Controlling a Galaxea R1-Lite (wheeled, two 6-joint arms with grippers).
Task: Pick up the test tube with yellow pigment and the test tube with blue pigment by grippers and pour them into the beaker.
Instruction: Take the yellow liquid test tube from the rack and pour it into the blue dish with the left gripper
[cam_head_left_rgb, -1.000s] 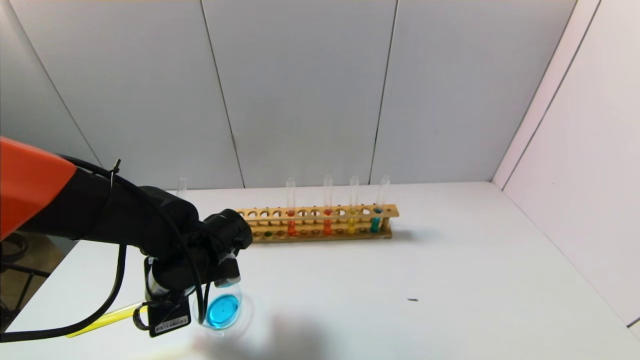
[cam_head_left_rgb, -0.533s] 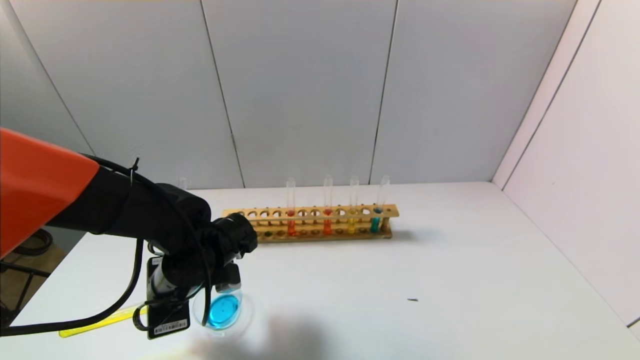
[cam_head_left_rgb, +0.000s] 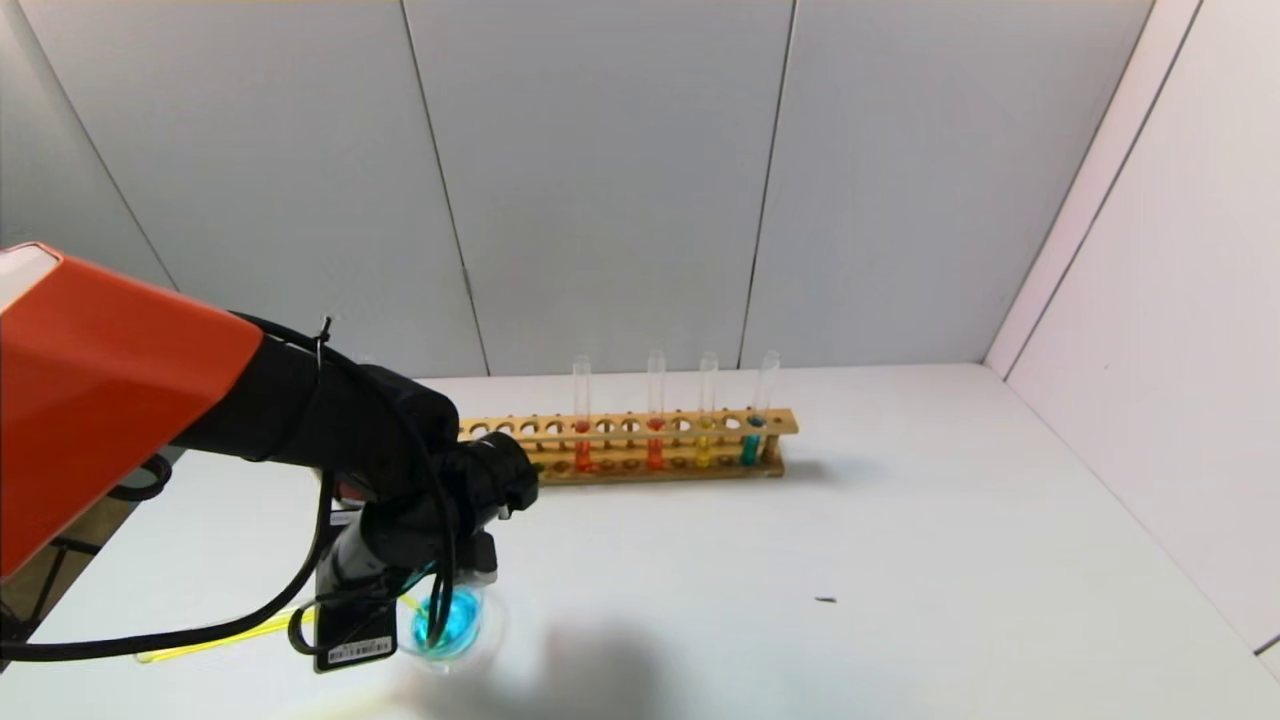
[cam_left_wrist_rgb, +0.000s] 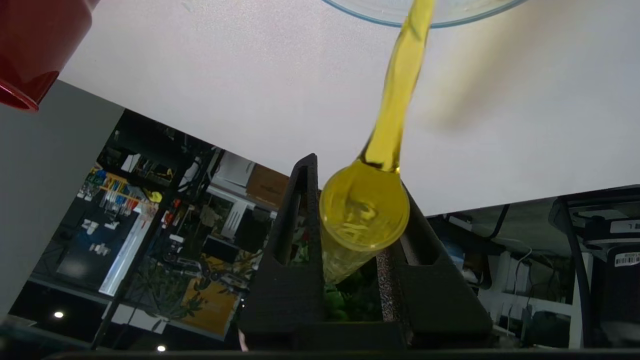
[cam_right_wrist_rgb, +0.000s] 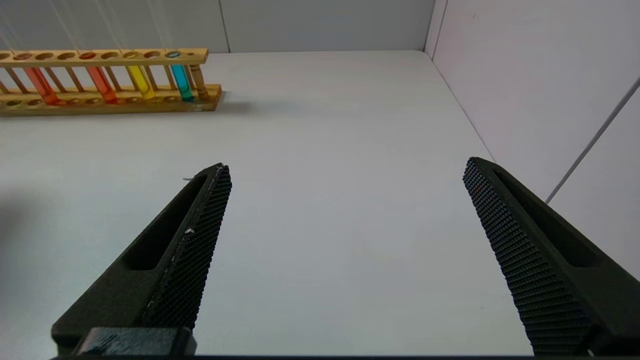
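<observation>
My left gripper (cam_head_left_rgb: 400, 595) is shut on the test tube with yellow pigment (cam_head_left_rgb: 230, 635), held nearly level and tipped down toward the beaker (cam_head_left_rgb: 465, 640). In the left wrist view a yellow stream runs from the tube's mouth between the fingers (cam_left_wrist_rgb: 300, 240) into the beaker. The beaker holds bright blue liquid. My right gripper (cam_right_wrist_rgb: 345, 167) is open and empty above bare table. A test tube with blue pigment stands in the rack.
A wooden rack (cam_head_left_rgb: 630, 465) stands at the back with two orange-red tubes, a yellow tube (cam_head_left_rgb: 706, 440) and a blue tube (cam_head_left_rgb: 752, 440). A dark red cup (cam_left_wrist_rgb: 30, 50) stands near the beaker, behind my left arm. The table's left edge is close.
My left arm has turned a little. The yellow tube's liquid has begun to pour into the beaker.
</observation>
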